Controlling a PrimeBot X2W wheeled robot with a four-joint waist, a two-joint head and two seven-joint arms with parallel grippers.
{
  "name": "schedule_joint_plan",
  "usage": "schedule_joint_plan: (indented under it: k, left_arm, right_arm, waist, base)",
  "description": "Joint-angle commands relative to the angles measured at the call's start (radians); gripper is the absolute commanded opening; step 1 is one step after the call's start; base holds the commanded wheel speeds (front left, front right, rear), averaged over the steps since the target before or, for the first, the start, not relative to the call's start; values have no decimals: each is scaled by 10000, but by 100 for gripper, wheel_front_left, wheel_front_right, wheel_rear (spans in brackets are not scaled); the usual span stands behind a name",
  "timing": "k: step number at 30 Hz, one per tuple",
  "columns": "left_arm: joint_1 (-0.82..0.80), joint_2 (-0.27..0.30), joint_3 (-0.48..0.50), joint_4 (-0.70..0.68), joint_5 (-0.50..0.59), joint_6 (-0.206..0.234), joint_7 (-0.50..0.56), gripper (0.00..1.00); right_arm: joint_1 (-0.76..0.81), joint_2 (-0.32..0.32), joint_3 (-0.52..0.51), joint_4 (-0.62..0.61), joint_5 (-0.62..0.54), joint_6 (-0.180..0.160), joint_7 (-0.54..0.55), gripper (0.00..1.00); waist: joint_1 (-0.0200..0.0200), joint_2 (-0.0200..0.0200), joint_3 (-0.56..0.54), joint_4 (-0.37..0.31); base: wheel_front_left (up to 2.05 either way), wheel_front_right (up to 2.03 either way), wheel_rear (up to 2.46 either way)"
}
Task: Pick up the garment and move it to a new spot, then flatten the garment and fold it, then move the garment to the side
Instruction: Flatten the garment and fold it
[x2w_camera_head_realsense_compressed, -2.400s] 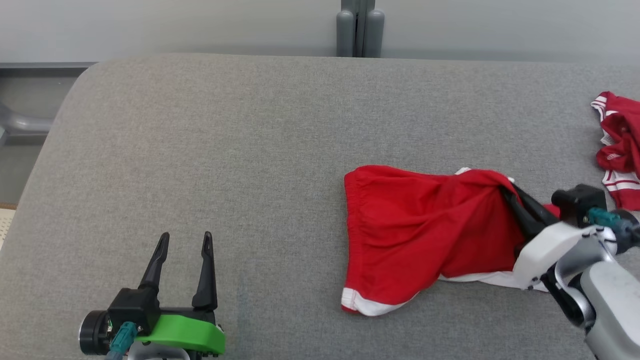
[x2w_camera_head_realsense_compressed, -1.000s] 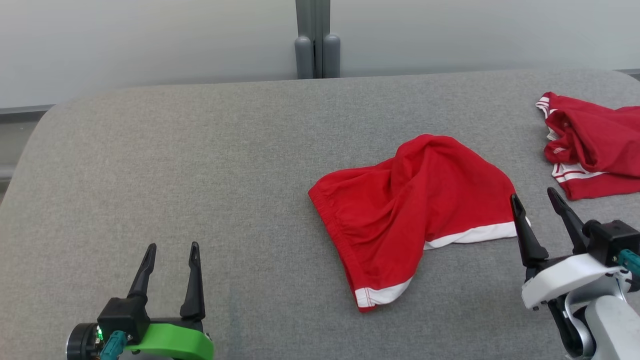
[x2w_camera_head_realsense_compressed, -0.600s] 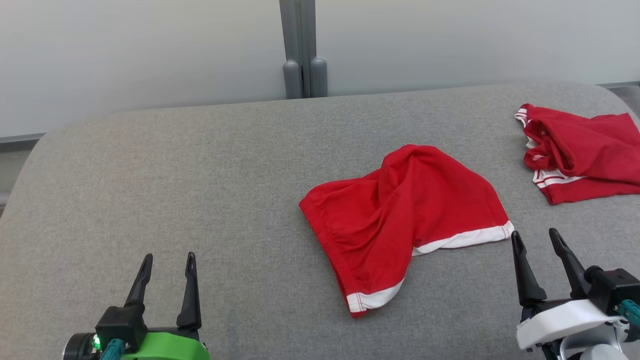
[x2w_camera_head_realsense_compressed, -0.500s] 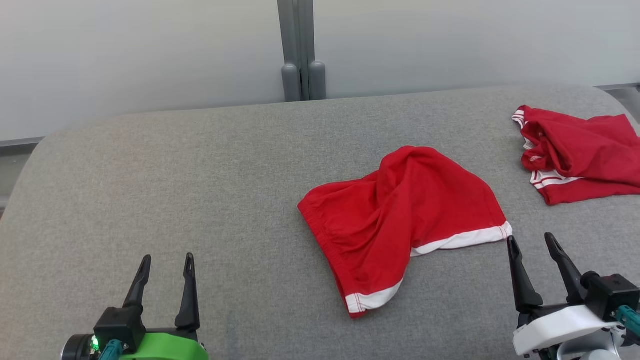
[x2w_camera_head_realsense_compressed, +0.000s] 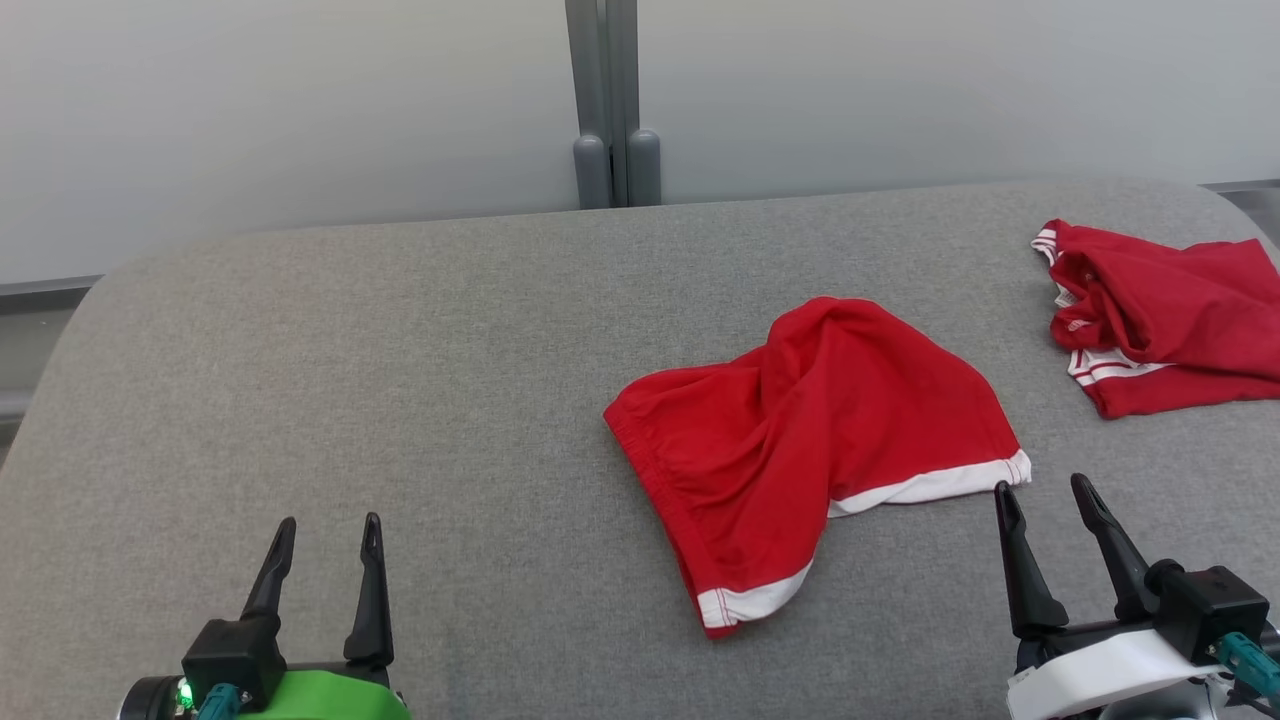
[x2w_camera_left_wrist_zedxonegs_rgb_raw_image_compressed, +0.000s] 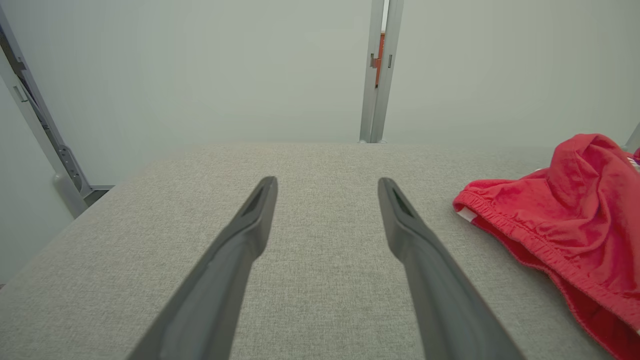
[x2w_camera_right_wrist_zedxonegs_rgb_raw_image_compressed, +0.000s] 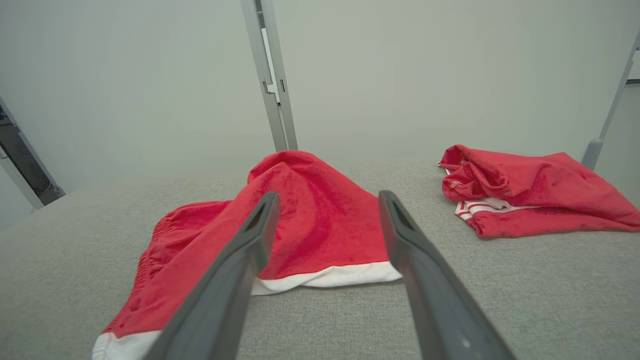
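On the grey pad (x2w_camera_head_realsense_compressed: 400, 380), head view: red garment (x2w_camera_head_realsense_compressed: 810, 430) lies crumpled right of centre, waistband to the left, white-trimmed hems at the near side and the right. Second garment (x2w_camera_head_realsense_compressed: 1170, 320), red with white stripes, is bunched at the far right, well apart from the first. Left gripper (x2w_camera_head_realsense_compressed: 330, 520) at lower left: jaws spread, nothing between them, well apart from the garment. Right gripper (x2w_camera_head_realsense_compressed: 1042, 483) at lower right: jaws spread and empty, tips just beside the garment's right hem corner; can't tell if there is contact. Grey post (x2w_camera_head_realsense_compressed: 612, 100) stands against the pale wall behind. Left wrist view: both fingers (x2w_camera_left_wrist_zedxonegs_rgb_raw_image_compressed: 235, 260) splayed over bare pad, the garment's elastic waistband off to the right and clear of them. Right wrist view: fingers (x2w_camera_right_wrist_zedxonegs_rgb_raw_image_compressed: 425, 280) apart, the garment's white hem showing in the gap between them. Second garment sits further back on the right, on the pad.
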Motion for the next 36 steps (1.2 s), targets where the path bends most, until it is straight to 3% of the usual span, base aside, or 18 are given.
schedule_joint_plan:
  k: [1, 28, 36]
  left_arm:
    - [136, 22, 40, 30, 27, -39, 5, 100]
    - [122, 22, -18, 96, -32, -55, 5, 100]
    - [32, 22, -1219, 391, -8, -238, 6, 100]
  right_arm:
    - [60, 2, 30, -99, -25, -14, -26, 100]
    - [44, -73, 231, -54, 66, -14, -27, 100]
    - [-333, -57, 132, 247, -55, -14, -27, 100]
  waist:
    - [0, 0, 1, 20]
    - [0, 0, 65, 106]
    - [0, 0, 216, 125]
  base:
    - [0, 0, 0]
    - [0, 0, 0]
    - [0, 0, 0]
